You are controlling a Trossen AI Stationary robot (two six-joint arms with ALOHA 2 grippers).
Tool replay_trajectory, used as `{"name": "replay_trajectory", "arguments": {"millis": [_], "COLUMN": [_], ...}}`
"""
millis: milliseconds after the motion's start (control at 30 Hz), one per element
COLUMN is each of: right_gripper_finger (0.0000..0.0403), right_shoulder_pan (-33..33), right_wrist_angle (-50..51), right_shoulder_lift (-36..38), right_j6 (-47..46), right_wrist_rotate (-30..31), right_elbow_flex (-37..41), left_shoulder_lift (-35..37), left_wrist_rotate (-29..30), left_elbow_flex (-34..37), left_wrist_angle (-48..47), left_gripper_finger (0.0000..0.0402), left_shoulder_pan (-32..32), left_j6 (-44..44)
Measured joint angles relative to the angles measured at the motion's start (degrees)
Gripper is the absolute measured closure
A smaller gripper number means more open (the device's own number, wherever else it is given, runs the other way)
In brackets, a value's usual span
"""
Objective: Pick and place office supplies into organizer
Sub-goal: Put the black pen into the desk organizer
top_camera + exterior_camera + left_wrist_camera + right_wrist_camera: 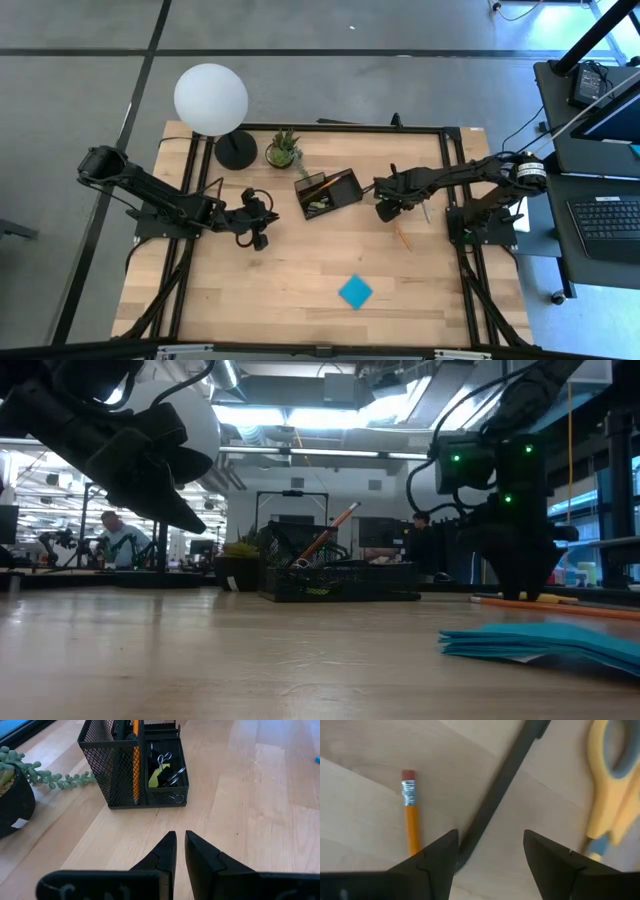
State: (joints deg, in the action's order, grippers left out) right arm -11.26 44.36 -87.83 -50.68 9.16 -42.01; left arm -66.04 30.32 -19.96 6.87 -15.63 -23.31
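The black mesh organizer [328,193] stands mid-table, holding an orange pencil [135,770], black clips [169,766] and a small yellow block [156,777]. My left gripper [179,837] hovers shut to the organizer's left, pointing at it, with nothing between its fingers. My right gripper [491,850] hangs open, pointing down, low over the table to the organizer's right. A black pen [495,790] lies flat on the wood and runs between its fingers, close to one finger [440,855]. An orange pencil [411,820] and yellow-handled scissors [607,785] lie flat on either side. A blue sticky-note pad [355,291] lies near the front.
A small potted plant [283,150] and a round black lamp base [236,150] with a white globe [210,97] stand at the back left, close to the organizer. Bare wood lies between the organizer and the blue pad [545,640]. People show in the room behind.
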Motion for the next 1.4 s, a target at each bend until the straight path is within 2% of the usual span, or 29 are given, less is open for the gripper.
{"name": "replay_trajectory", "arguments": {"millis": [267, 600, 800, 1000, 1400], "right_gripper_finger": [0.0191, 0.0304, 0.0347, 0.0369, 0.0372], "right_shoulder_pan": [0.03, 0.03, 0.01, 0.08, 0.05], "right_wrist_angle": [-4.46, -6.11, -6.32, -6.22, -4.81], "right_shoulder_lift": [0.52, 0.33, 0.28, 0.28, 0.66], "right_j6": [-0.39, -0.11, 0.11, 4.62, 10.67], "right_wrist_rotate": [-0.01, -2.09, -2.86, -1.35, -0.06], "right_elbow_flex": [3.57, 3.64, 3.64, 3.64, 1.49], "left_shoulder_lift": [0.0, 0.0, 0.0, 0.0, 0.0], "left_wrist_rotate": [-0.01, 0.01, 0.0, 0.01, 0.01], "left_elbow_flex": [0.01, 0.0, 0.0, 0.0, 0.0], "left_wrist_angle": [0.0, 0.03, 0.04, 0.07, 0.2], "left_gripper_finger": [0.037, 0.037, 0.037, 0.037, 0.037], "left_shoulder_pan": [0.01, 0.01, 0.01, -0.01, 0.01], "left_j6": [-0.07, -0.11, -0.1, -0.07, -1.5]}}
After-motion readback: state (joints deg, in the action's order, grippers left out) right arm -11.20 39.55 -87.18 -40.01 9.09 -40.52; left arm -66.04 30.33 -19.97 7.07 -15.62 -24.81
